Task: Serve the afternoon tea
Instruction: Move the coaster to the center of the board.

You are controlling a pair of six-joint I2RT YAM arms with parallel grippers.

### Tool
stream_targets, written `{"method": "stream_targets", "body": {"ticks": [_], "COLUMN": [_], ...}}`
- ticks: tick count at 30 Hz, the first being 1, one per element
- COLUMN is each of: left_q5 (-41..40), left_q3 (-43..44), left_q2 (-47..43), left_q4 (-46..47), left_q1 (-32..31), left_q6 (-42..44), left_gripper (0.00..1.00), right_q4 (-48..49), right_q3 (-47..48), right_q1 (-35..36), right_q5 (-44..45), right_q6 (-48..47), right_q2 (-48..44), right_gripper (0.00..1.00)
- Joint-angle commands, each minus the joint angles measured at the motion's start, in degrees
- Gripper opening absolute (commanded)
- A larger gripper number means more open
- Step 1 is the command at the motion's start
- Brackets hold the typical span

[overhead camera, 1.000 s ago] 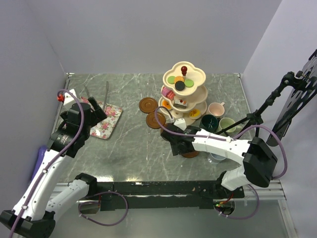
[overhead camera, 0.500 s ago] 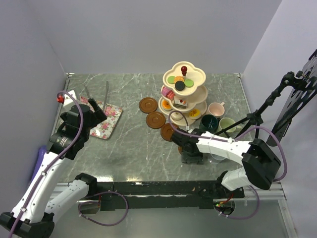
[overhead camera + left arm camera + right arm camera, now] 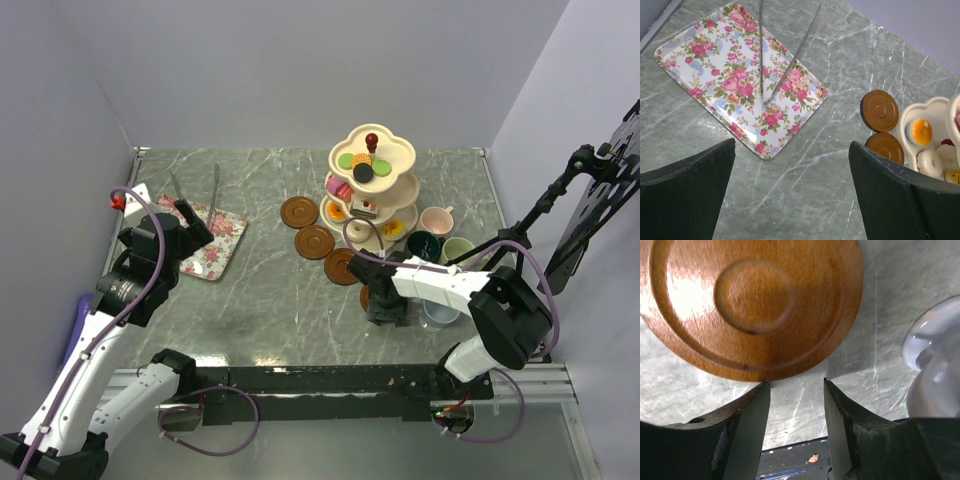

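The cream three-tier stand (image 3: 372, 190) with its red knob holds small colourful cakes (image 3: 361, 168) at the back. Three brown saucers (image 3: 314, 241) lie in a diagonal row to its left. A fourth saucer (image 3: 750, 305) lies just beyond the tips of my right gripper (image 3: 796, 385) (image 3: 386, 308), which is open over bare table. The grey-blue mug (image 3: 935, 365) (image 3: 440, 312) stands right beside it. Pink (image 3: 437, 220), dark green (image 3: 423, 247) and light green (image 3: 459, 250) mugs stand behind. My left gripper (image 3: 790, 200) (image 3: 190, 225) hovers wide open and empty near the tray.
A floral rectangular tray (image 3: 740, 75) with thin metal tongs (image 3: 785, 55) on it lies at the left. A black stand's leg (image 3: 500, 245) reaches in by the mugs at the right. The table's near edge (image 3: 330, 375) runs close behind the right gripper.
My right gripper has swung right and nearer, from beside the saucer row to the saucer by the grey-blue mug, and its jaws have narrowed a little. The left arm has hardly moved.
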Motion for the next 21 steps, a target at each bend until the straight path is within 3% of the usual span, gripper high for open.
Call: {"method": "stream_targets", "body": {"ticks": [1, 21], "left_q5": [-1.8, -3.1], "left_q3": [1.8, 2.7], "left_q2": [-0.4, -1.1], "left_q4": [0.6, -0.7], "left_q1": [-0.2, -0.2], "left_q6": [0.7, 0.1], "left_gripper": [1.0, 1.0], "right_q4": [4.3, 8.7], "right_q3": [-0.1, 5.7], "right_q1": [-2.2, -6.4], "right_q5": [3.3, 10.7], "right_q6": [-0.4, -4.9], "right_q2": [2.4, 9.6], "right_gripper": [0.53, 0.53]}}
